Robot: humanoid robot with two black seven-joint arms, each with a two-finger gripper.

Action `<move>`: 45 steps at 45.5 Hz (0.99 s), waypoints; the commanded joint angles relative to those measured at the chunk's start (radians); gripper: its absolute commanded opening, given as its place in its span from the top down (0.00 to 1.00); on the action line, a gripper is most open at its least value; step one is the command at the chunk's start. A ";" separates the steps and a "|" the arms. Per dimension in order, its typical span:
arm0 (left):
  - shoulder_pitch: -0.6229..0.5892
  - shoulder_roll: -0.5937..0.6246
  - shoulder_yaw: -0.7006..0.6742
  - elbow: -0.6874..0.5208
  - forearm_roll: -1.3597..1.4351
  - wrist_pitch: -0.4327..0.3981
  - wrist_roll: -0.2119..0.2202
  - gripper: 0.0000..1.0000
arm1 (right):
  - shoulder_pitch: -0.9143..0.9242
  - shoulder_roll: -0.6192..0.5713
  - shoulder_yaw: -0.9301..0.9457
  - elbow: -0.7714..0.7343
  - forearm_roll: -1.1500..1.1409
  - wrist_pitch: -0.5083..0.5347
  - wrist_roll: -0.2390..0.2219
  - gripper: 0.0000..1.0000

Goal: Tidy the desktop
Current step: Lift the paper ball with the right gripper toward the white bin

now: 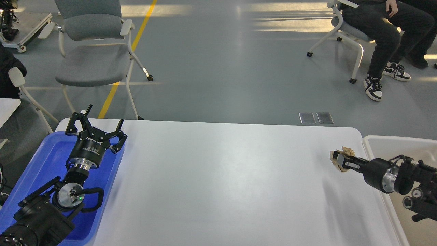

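Observation:
The desktop [225,177] is a wide glossy white tabletop with rounded corners. My right gripper [339,160] is shut on a crumpled tan paper scrap [344,151] and holds it above the desktop's right edge, just left of the cream-white bin [392,147]. My left gripper [97,128] is open and empty. It hangs over the far right corner of the blue tray [41,171] at the desktop's left end.
A grey chair [92,58] stands beyond the desktop's far left corner. A seated person [385,37] on a white chair is at the far right. Another white table's corner [6,106] shows at the left edge.

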 commanded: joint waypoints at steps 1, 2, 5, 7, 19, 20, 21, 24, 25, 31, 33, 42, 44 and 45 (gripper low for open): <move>0.000 0.000 0.000 0.000 0.000 0.000 0.000 0.00 | 0.094 -0.119 -0.014 0.142 0.006 0.054 0.000 1.00; 0.000 0.000 0.000 0.000 0.000 0.000 0.000 0.00 | 0.100 -0.126 -0.014 0.151 0.006 0.059 0.000 1.00; 0.000 0.000 0.000 0.000 0.000 0.000 0.000 0.00 | 0.119 -0.155 -0.014 0.182 0.004 0.087 0.000 1.00; 0.000 0.000 0.000 0.000 0.000 0.000 0.000 0.00 | 0.134 -0.174 -0.014 0.203 0.004 0.103 0.000 1.00; 0.000 0.000 0.000 0.000 0.000 0.000 0.000 0.00 | 0.235 -0.281 -0.016 0.301 -0.002 0.165 0.000 1.00; 0.000 0.000 0.000 0.000 0.000 0.000 0.000 0.00 | 0.243 -0.289 -0.016 0.306 -0.003 0.171 0.000 1.00; 0.000 0.000 0.000 0.000 0.000 0.000 0.000 0.00 | 0.251 -0.297 -0.014 0.310 -0.003 0.179 0.000 1.00; 0.000 0.000 0.000 0.000 0.000 0.000 0.000 0.00 | 0.272 -0.315 -0.014 0.320 -0.003 0.191 0.000 1.00; 0.000 0.000 0.000 0.000 0.000 0.000 0.000 0.00 | 0.275 -0.320 -0.014 0.321 -0.003 0.194 0.000 1.00; 0.000 0.000 0.000 0.000 0.000 0.000 0.000 0.00 | 0.277 -0.323 -0.016 0.317 -0.005 0.194 0.000 1.00; 0.000 0.000 0.000 0.000 0.000 0.000 0.000 0.00 | 0.271 -0.321 -0.014 0.314 -0.005 0.191 0.000 1.00; 0.000 0.000 0.000 0.000 0.000 0.000 0.000 0.00 | 0.246 -0.329 -0.012 0.292 0.007 0.173 0.001 1.00; 0.000 0.000 0.000 0.000 0.000 0.000 0.000 0.00 | 0.240 -0.338 -0.009 0.281 0.013 0.168 0.003 1.00; 0.000 0.000 0.000 0.000 0.000 0.000 0.000 0.00 | 0.237 -0.347 -0.009 0.275 0.018 0.162 0.003 1.00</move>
